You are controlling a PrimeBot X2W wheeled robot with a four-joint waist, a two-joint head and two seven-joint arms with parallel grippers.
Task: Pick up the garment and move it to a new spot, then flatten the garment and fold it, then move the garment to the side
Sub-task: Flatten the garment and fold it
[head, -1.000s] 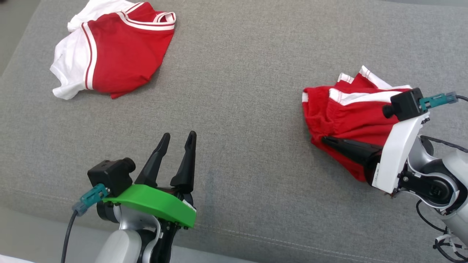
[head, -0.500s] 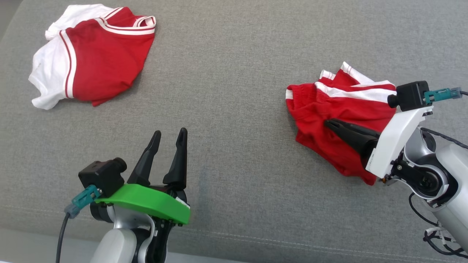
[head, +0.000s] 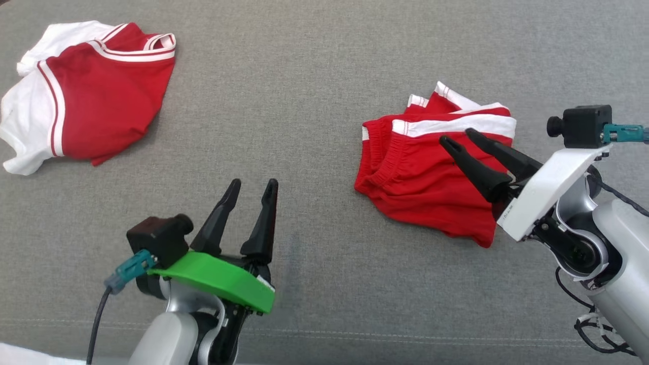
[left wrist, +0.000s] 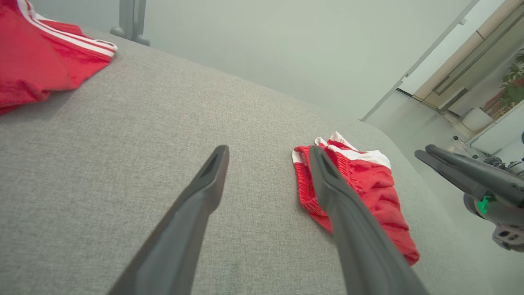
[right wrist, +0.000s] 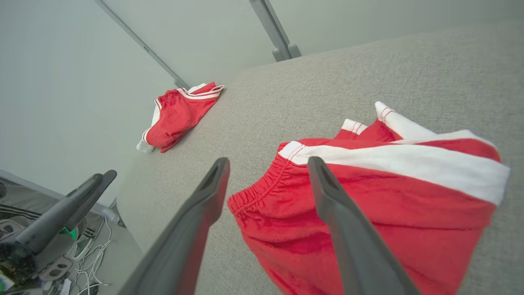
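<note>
You are working over a grey upholstered surface (head: 314,101). The head camera is sitting further right than a second ago, so the whole picture is shifting left. Nothing on the surface is sliding because of that.

At the far left, a red and white jersey (head: 96,96) is lying crumpled, well apart from everything else.

The task's thing, the red shorts (head: 421,177), is lying at the right of the surface. It is resting in loose layers, with its white stripe (head: 456,124) along the far edge.

A second ago your right tool was clamped on that cloth. Now the right tool (head: 458,137) is standing wide above the shorts and carrying nothing. I am reading this as a put-down being completed. The shorts are looking layered rather than squared, so I am unable to say whether this is the first move or the final one to the side.

Your left tool (head: 254,182) is waiting wide and empty at the near left, well apart from both garments, as before.

The right wrist view is adding the elastic waistband (right wrist: 262,184), gathered at the shorts' left end and lying between the two fingers' lines. The left wrist view is showing the shorts low and edge-on, with the right tool raised clear at their right.
</note>
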